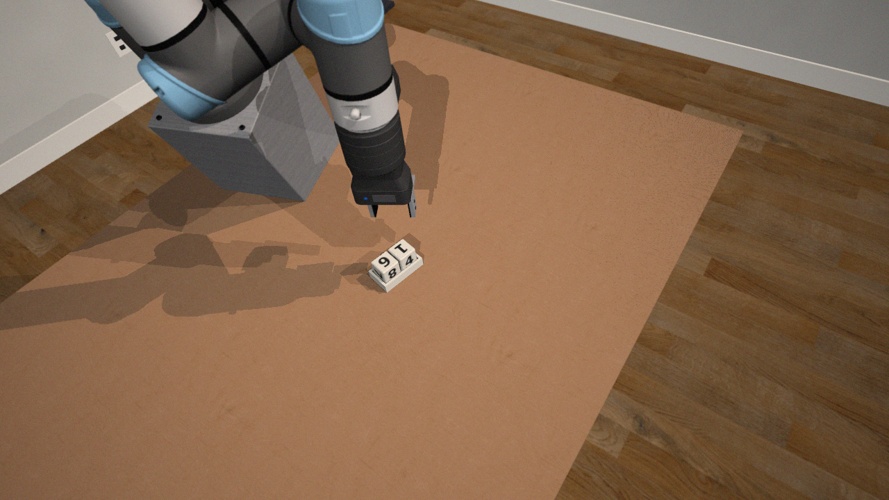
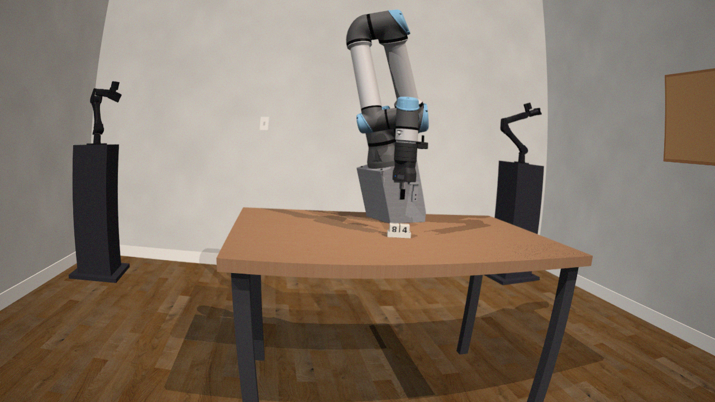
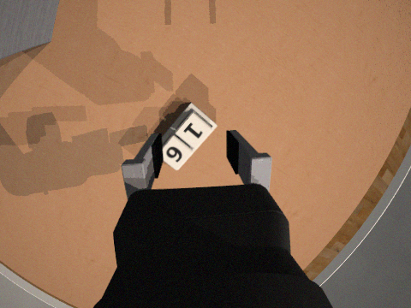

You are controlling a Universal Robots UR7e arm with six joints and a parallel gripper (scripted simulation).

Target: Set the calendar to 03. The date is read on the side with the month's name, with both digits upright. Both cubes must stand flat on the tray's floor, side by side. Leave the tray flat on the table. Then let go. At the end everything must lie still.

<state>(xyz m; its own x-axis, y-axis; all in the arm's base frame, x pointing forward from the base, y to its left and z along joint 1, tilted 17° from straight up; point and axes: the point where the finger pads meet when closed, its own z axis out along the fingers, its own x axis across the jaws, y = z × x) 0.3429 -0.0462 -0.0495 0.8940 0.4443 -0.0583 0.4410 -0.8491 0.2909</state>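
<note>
A small white tray point(image 1: 387, 286) point(image 2: 399, 235) sits flat on the table with two white digit cubes side by side in it. The left cube point(image 1: 385, 266) point(image 2: 394, 229) point(image 3: 173, 152) shows 9 on top and 8 on the front. The right cube point(image 1: 403, 253) point(image 2: 405, 229) point(image 3: 193, 130) shows 1 on top and 4 on the front. My gripper point(image 1: 391, 213) point(image 2: 401, 194) point(image 3: 194, 145) is open and empty. It hangs a short way above the cubes, pointing down. In the wrist view the row of cubes runs diagonally between the fingers, with the 9 cube close to the left finger.
The grey robot base point(image 1: 248, 137) point(image 2: 385, 200) stands on the table just behind the tray. The table's right edge point(image 1: 683, 261) borders wooden floor. Two small black robot arms on black pedestals flank the table.
</note>
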